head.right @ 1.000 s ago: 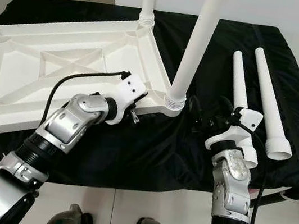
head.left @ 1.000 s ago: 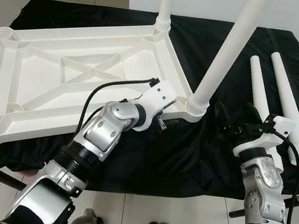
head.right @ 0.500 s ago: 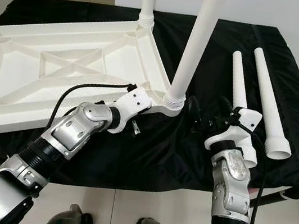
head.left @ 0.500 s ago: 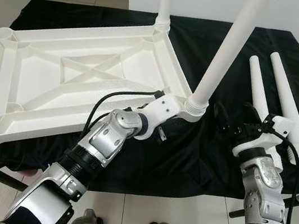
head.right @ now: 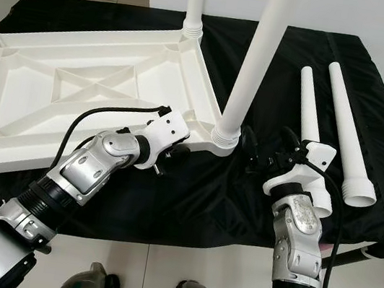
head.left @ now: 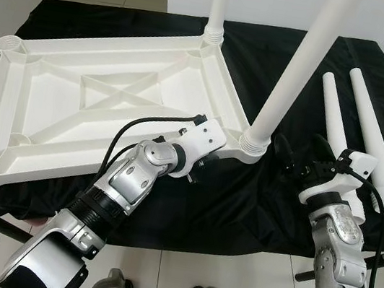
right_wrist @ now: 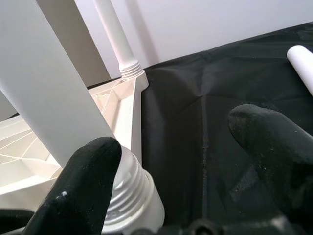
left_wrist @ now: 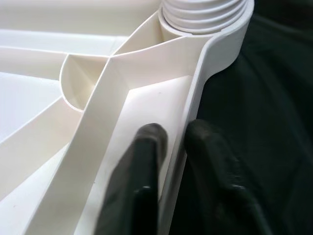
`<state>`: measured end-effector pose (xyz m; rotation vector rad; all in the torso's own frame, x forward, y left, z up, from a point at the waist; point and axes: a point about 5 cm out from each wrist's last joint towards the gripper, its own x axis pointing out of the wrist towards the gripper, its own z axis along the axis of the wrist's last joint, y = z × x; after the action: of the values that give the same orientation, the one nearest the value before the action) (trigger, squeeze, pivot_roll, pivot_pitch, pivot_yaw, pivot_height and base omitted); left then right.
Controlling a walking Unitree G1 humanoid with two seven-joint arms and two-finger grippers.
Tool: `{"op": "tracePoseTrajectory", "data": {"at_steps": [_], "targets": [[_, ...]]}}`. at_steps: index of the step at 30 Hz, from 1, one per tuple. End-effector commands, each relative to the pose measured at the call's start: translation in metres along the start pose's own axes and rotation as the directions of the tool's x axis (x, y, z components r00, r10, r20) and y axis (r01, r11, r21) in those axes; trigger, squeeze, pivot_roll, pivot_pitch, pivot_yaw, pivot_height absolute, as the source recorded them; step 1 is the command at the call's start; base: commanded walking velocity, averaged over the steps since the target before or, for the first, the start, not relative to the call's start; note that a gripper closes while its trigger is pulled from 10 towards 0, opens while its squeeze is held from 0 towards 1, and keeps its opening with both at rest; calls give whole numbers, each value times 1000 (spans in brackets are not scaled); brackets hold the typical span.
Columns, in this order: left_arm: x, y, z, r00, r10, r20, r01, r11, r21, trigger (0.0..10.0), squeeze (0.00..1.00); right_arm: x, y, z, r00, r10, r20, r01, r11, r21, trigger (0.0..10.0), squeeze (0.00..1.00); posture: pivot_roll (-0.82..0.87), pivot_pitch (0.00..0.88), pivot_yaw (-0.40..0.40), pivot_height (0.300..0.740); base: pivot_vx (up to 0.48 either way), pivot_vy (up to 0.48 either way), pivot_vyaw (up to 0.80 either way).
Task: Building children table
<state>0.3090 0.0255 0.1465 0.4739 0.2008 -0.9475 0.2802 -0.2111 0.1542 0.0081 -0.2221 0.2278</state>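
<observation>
Inverted white tabletop (head.left: 104, 101) on the black cloth (head.left: 241, 203), two legs screwed into its right-hand corners. The left gripper (left_wrist: 171, 142), short of the rim a second ago, now pinches the rim beside the near leg socket (head.left: 257, 141). Right gripper (head.right: 268, 147) hovers wide open, empty, beside it; two loose legs (head.left: 358, 134) await fitting.

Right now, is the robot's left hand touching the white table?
Touching. In the left wrist view, the left gripper has one black finger on each side of the tabletop rim, pinching it.
</observation>
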Motion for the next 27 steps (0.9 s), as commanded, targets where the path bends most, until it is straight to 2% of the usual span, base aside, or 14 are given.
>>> {"op": "tracePoseTrajectory", "data": {"at_steps": [1, 6, 11, 12, 20, 21, 27], "targets": [[-1, -17, 0, 985, -173, 6, 173, 985, 18, 0, 0, -2, -1, -1, 1000, 2, -7, -2, 1000, -6, 10000, 0, -198, 77, 65, 740, 0, 0, 0], [-11, -30, 2, 963, -267, 23, 265, 962, 58, 0, 0, 0, -2, 0, 1000, 1, -5, -1, 1000, -9, 10000, 0, -191, 81, 63, 740, 0, 0, 0], [-15, -36, 0, 952, -306, 15, 303, 949, 90, 0, 0, 2, -2, 0, 1000, 9, -7, -9, 1000, -10, 10000, 0, -186, 81, 59, 740, 0, 0, 0], [-13, -35, -2, 957, -291, -4, 290, 952, 99, 10000, 0, 2, -2, 0, 1000, 14, -8, -14, 1000, -9, 10000, 0, -185, 80, 57, 740, 0, 0, 0], [-12, -30, -4, 965, -263, -25, 264, 959, 103, 10000, 0, 4, -1, 0, 1000, 28, -7, -28, 1000, -8, 10000, 0, -184, 77, 53, 740, 0, 0, 0], [-12, -28, -4, 967, -255, -18, 256, 964, 77, 10000, 1000, 4, -2, 0, 1000, 29, -7, -29, 1000, -9, 10000, 0, -186, 76, 53, 740, 0, 0, 0], [-14, -23, -2, 970, -241, -4, 241, 969, 44, 10000, 1000, 2, -3, 2, 999, 31, -6, -31, 999, -6, 10000, 0, -188, 76, 49, 740, 0, 0, 0]]}}
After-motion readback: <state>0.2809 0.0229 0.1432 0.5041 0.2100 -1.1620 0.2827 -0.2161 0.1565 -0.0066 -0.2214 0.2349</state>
